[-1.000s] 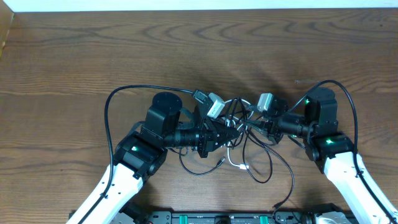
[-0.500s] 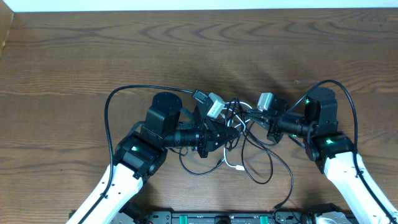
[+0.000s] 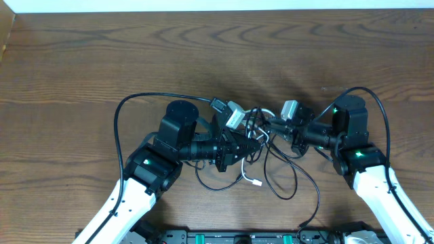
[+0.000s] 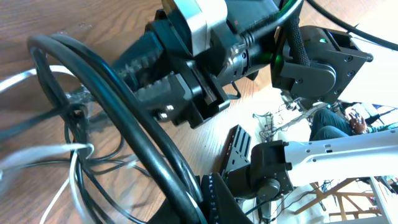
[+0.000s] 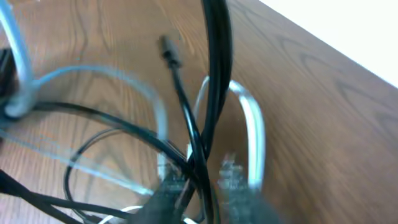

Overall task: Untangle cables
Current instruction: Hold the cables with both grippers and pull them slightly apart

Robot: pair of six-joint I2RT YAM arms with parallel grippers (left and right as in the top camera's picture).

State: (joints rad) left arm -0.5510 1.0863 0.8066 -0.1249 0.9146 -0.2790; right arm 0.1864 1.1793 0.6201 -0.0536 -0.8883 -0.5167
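Left tool (image 3: 260,143), right tool (image 3: 277,129), one white cable (image 3: 249,176)

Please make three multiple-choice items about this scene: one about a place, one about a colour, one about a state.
1. Where do the cables lie?
A) between the left gripper and the right gripper
B) at the far left edge
C) at the far right edge

2. What colour is the plug end on the robot's side of the tangle?
A) red
B) white
C) yellow

3. How do the cables lie?
A) straight and apart
B) crossing in one tangle
C) in a box

Answers: 1 A, the overhead view shows both grippers meeting at them. 2 B, it shows white on the wood. 3 B, loops overlap in every view.
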